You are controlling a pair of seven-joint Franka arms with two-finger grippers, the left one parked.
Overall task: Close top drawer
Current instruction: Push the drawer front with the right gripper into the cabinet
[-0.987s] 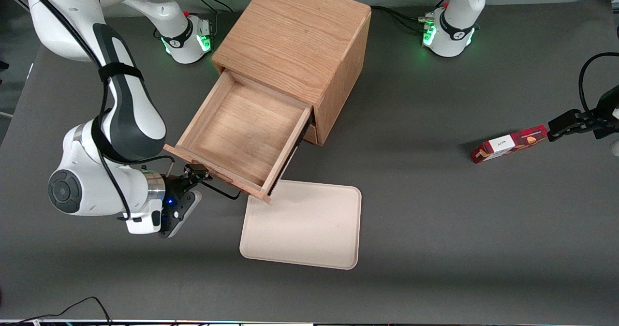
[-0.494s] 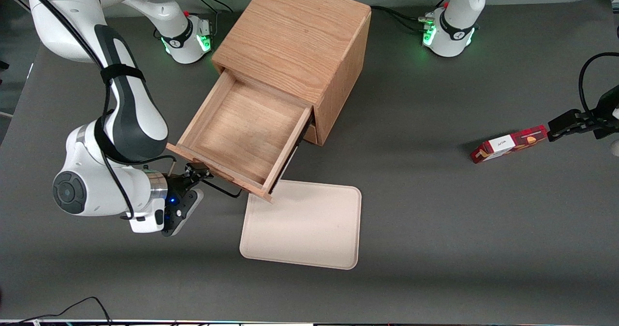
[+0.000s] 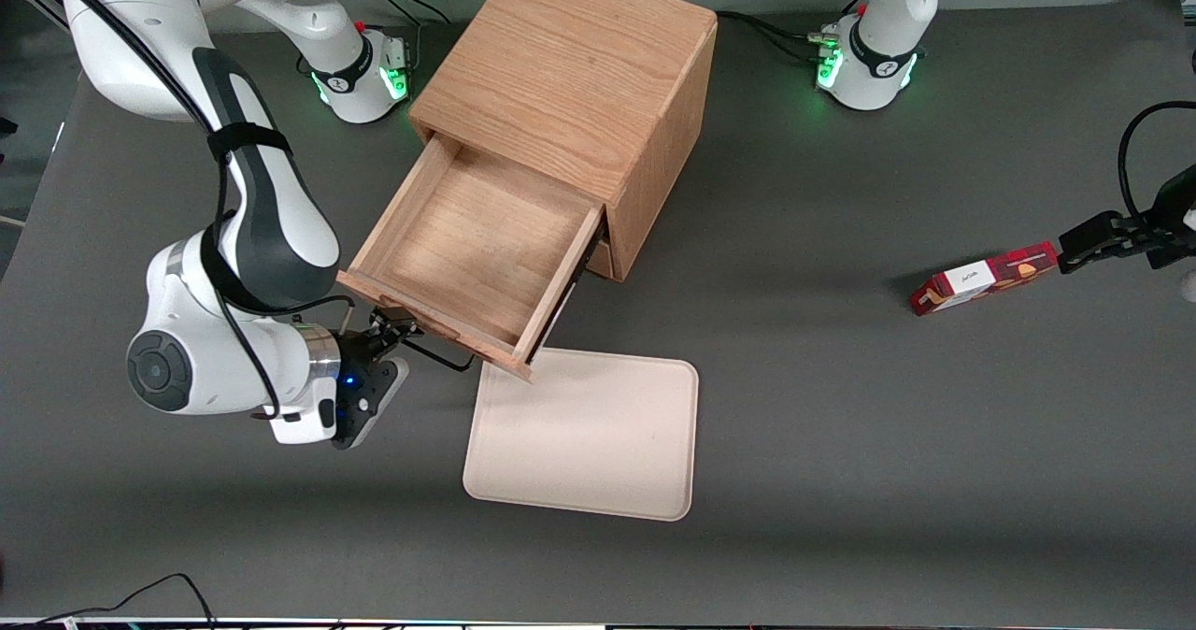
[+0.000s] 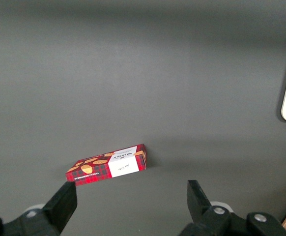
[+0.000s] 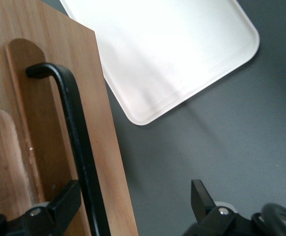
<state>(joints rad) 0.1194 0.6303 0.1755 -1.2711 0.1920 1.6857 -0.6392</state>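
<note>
My gripper presses against the front of the top drawer, fingers spread wide around its black handle (one finger against the wood); the drawer stands pulled out of the cabinet, above a cream tray.

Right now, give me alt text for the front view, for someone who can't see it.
The gripper is at the black handle of the top drawer, which stands pulled well out of the wooden cabinet and looks empty. A cream tray lies nearer the camera, and a red box lies toward the parked arm's end.
</note>
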